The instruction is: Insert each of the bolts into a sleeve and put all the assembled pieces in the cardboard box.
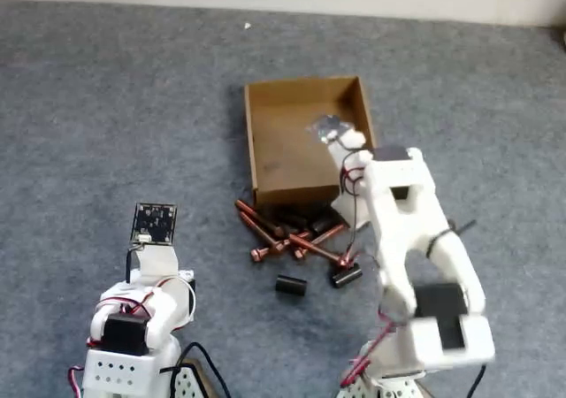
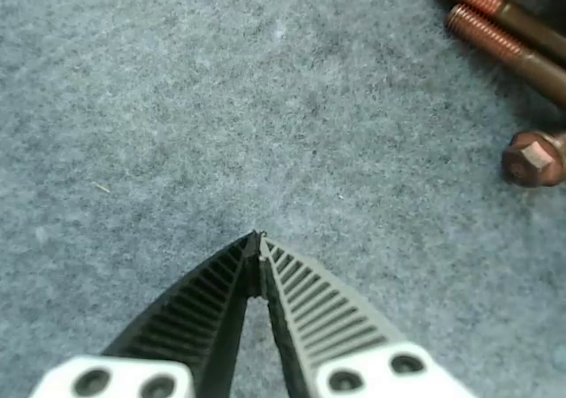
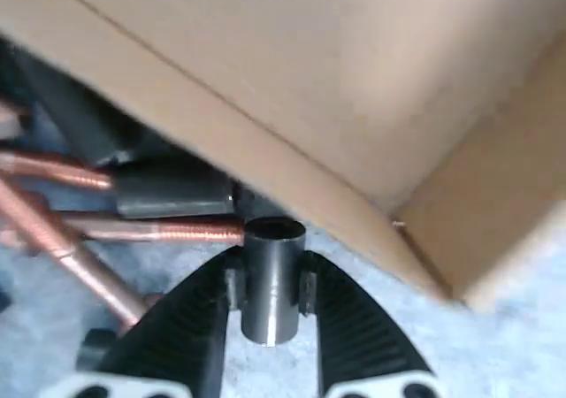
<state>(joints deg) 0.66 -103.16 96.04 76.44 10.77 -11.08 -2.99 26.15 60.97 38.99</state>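
Right wrist view: right hand [image 3: 270, 270] tight around short, dark, open-topped sleeve [image 3: 271, 305]; left hand [image 2: 257, 241] pressed together.

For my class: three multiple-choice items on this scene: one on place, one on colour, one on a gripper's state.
1. The loose bolts lie: A on the carpet beside the cardboard box; B inside the box; C on a plate.
2. The bolts are: A blue; B copper; C white.
3. The right gripper is: A open; B shut on a bolt; C shut on a sleeve.
Key: 1 A, heaped before the box; 2 B, shafts and heads show copper; 3 C, the sleeve sits clamped in it.
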